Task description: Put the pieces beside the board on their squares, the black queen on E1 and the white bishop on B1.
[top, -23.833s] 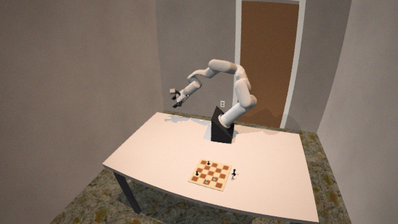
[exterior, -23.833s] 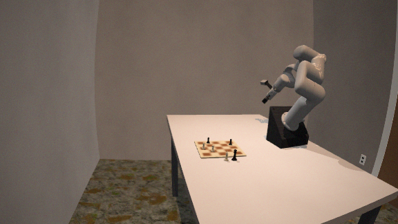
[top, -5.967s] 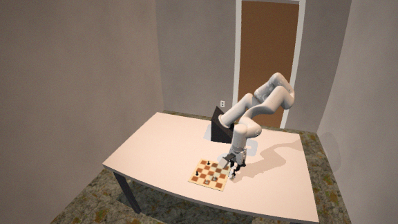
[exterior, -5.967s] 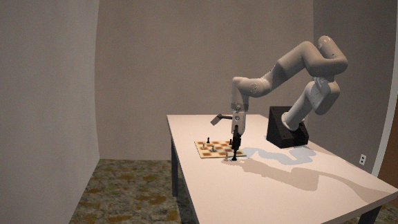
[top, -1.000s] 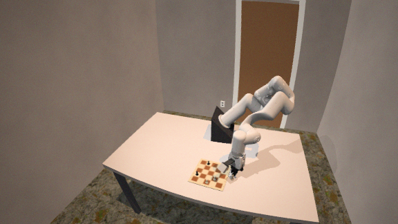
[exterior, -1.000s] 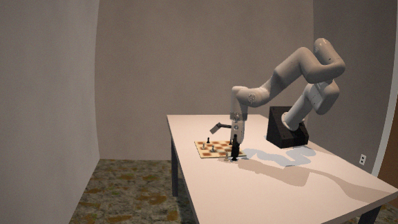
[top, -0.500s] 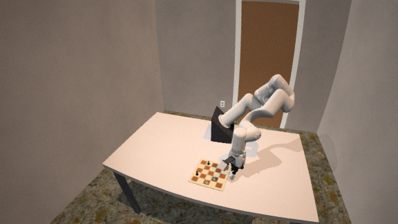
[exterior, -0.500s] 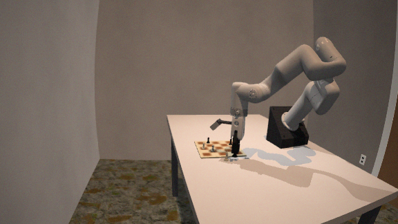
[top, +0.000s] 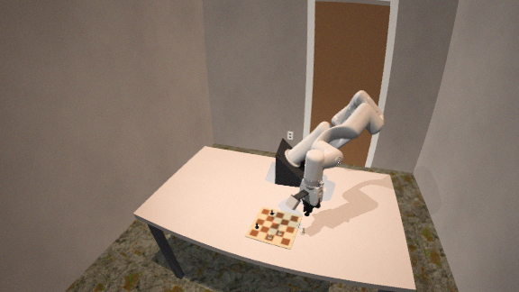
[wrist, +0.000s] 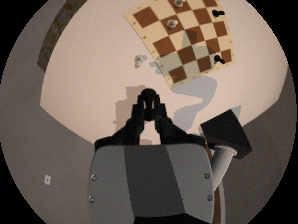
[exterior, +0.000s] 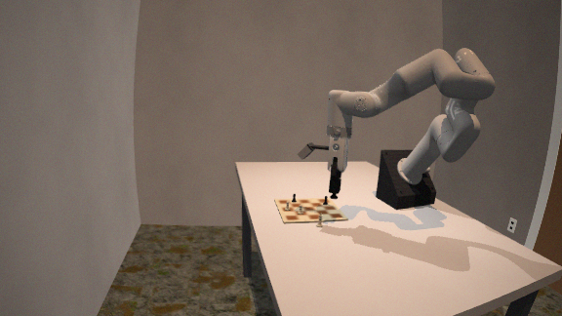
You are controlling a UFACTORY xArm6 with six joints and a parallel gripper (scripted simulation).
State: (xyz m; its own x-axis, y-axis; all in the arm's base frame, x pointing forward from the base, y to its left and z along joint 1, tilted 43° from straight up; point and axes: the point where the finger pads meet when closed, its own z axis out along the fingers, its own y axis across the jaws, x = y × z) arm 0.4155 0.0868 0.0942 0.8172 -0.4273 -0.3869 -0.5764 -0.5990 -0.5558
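Black queen (exterior: pixel 334 196) (wrist: pixel 149 95) is up, pinched in my fingers (top: pixel 309 208) (exterior: pixel 335 192), off the surface (top: pixel 189 194) (exterior: pixel 312 254) (wrist: pixel 75 85) but not on E1! White bishop (top: pixel 303 232) (exterior: pixel 319 222) (wrist: pixel 138 61) waits beside the board (top: pixel 290 245) (exterior: pixel 312 220) (wrist: pixel 131 16), so both placements remain, then my retreat.

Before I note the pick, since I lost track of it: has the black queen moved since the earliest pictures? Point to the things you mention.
Yes, upward: the black queen (top: pixel 307 214) (exterior: pixel 334 196) (wrist: pixel 148 93) stood beside the white bishop (top: pixel 303 231) (exterior: pixel 319 221) (wrist: pixel 138 61); now it appears well above it in the exterior view.
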